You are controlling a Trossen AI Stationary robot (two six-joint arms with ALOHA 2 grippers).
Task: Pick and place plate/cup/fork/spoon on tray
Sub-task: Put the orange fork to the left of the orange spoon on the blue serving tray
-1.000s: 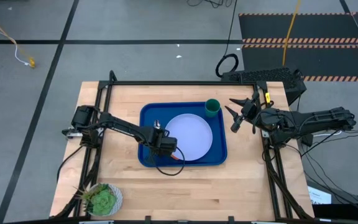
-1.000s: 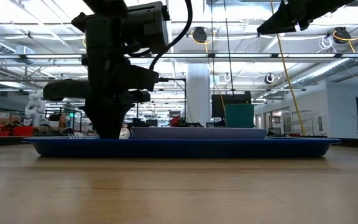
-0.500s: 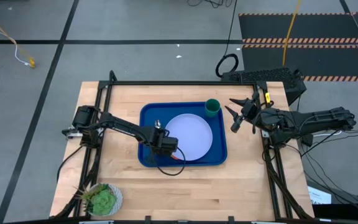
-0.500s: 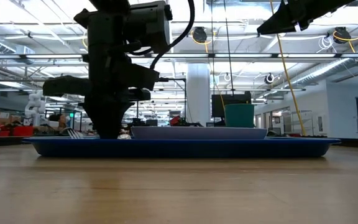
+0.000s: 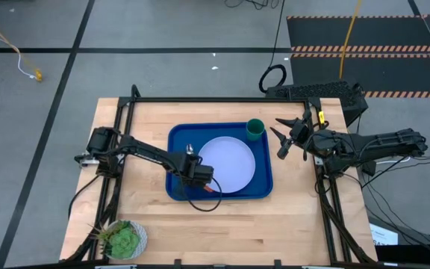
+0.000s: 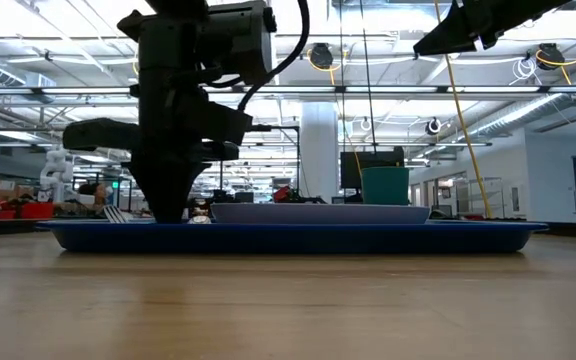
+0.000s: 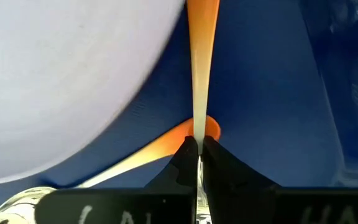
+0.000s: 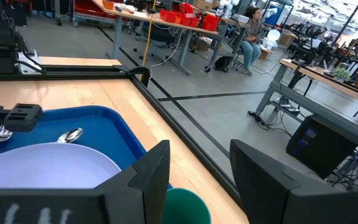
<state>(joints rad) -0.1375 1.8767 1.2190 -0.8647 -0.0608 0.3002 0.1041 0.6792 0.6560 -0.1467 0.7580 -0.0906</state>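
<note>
Both arms were matte black, built of boxy jointed segments. Left arm point(image 5: 144, 153): black cable looping from the wrist block. Left gripper point(image 7: 194, 152): two dark wedge-shaped fingers, tips tapering to narrow edges. Right arm point(image 5: 372, 146): ribbed black sleeve near the base, small yellow tag by the wrist. Right gripper point(image 8: 197, 177): black wedge-shaped fingers, tapering to pointed tips.

Plate point(image 5: 227, 164), green cup point(image 5: 254, 128) upright on blue tray point(image 5: 176, 136).
</note>
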